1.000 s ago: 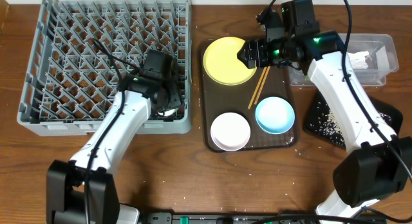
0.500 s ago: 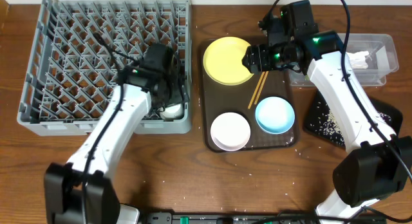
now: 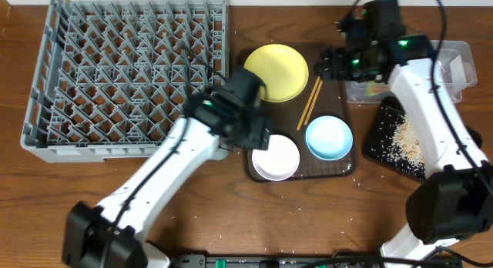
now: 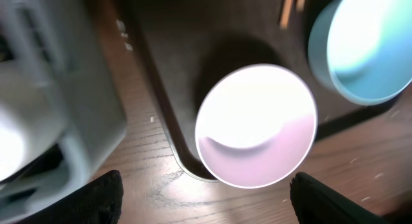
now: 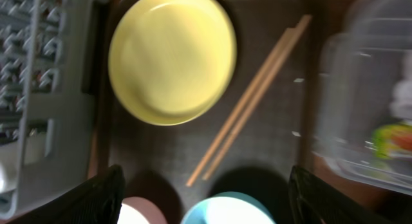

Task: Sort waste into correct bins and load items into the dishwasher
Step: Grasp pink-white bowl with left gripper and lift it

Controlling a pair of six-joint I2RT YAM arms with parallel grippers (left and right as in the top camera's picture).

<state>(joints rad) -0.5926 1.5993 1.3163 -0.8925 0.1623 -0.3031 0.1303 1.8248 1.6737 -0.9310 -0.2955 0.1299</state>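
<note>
My left gripper is open and empty, just above the white bowl on the brown tray. My right gripper is open and empty above the tray's far end, between the yellow plate and the clear tub. The chopsticks and light blue bowl lie on the tray. The grey rack stands at the left; a blurred white cup sits in its near corner. A green-and-yellow sachet lies in the tub. Rice scraps lie on the black tray.
The brown serving tray sits between the rack and the bins. A few rice grains are scattered on the wooden table near the tray's front. The right arm crosses over the tub and hides part of its contents.
My left arm has swung right from the rack's near corner to over the white bowl, leaving the cup in the rack. My right gripper has drawn right, off the yellow plate.
</note>
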